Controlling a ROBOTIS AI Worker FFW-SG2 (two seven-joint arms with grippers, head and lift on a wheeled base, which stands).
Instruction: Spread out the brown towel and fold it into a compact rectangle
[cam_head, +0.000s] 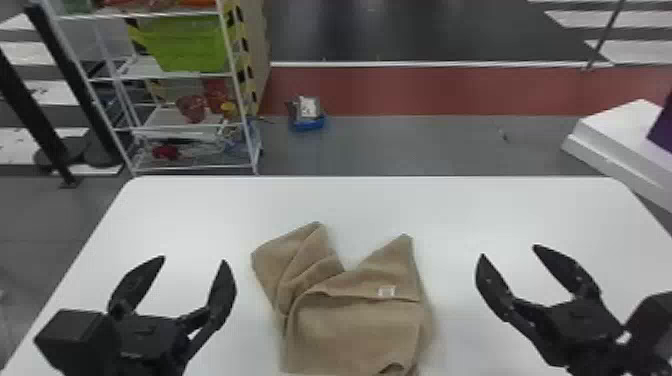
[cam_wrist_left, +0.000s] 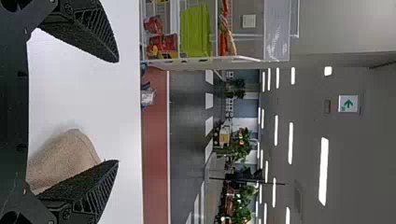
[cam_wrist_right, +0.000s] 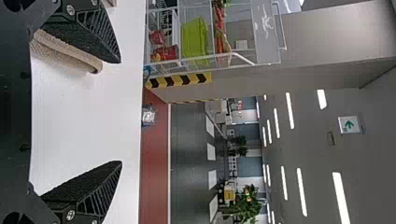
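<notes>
The brown towel (cam_head: 350, 320) lies crumpled and partly folded at the middle of the white table, with two peaks pointing away and a small white label on its right part. My left gripper (cam_head: 192, 260) stands open to the left of the towel, apart from it. To the towel's right, my right gripper (cam_head: 509, 250) is also open and holds nothing. In the left wrist view, part of the towel (cam_wrist_left: 67, 158) shows beyond one finger of the left gripper (cam_wrist_left: 117, 111). A towel edge (cam_wrist_right: 70, 53) appears behind one finger of the right gripper (cam_wrist_right: 121, 112) in the right wrist view.
The white table (cam_head: 200, 210) has its far edge beyond the towel. Behind it at the left stands a wire shelf (cam_head: 180, 75) with a green bin (cam_head: 187, 45). A white stand (cam_head: 620, 135) is close to the table's far right corner.
</notes>
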